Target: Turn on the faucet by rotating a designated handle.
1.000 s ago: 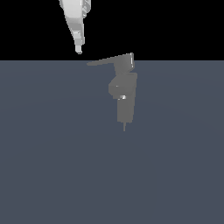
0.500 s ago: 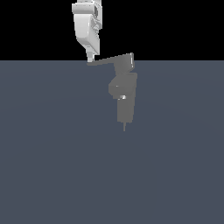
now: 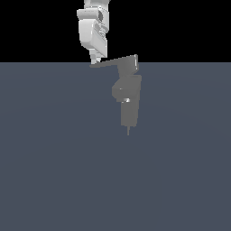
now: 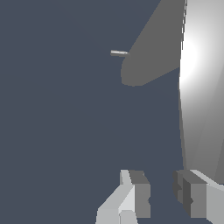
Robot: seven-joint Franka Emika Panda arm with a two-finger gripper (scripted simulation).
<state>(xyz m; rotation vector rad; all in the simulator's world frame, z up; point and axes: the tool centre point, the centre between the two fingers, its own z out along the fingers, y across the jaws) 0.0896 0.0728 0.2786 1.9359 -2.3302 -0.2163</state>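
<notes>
Gripper fingers stand apart with nothing between them, one pad at the tip of the handle — contact looks marginal. Advise pushing sideways near that tip, sweeping steadily about the faucet beyond — avoid slipping off

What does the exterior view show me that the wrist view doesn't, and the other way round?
Only the exterior view shows the whole faucet standing upright, with its bright spot and thin spike tip, and the claw coming down at the handle's pointed end on the exterior view's left. Only the wrist view shows the two claw fingers apart with a gap between them, and the handle's flat, brightly lit face running out ahead of one finger. Both show the claw, the handle, part of the faucet body and the dark blue-grey floor.
</notes>
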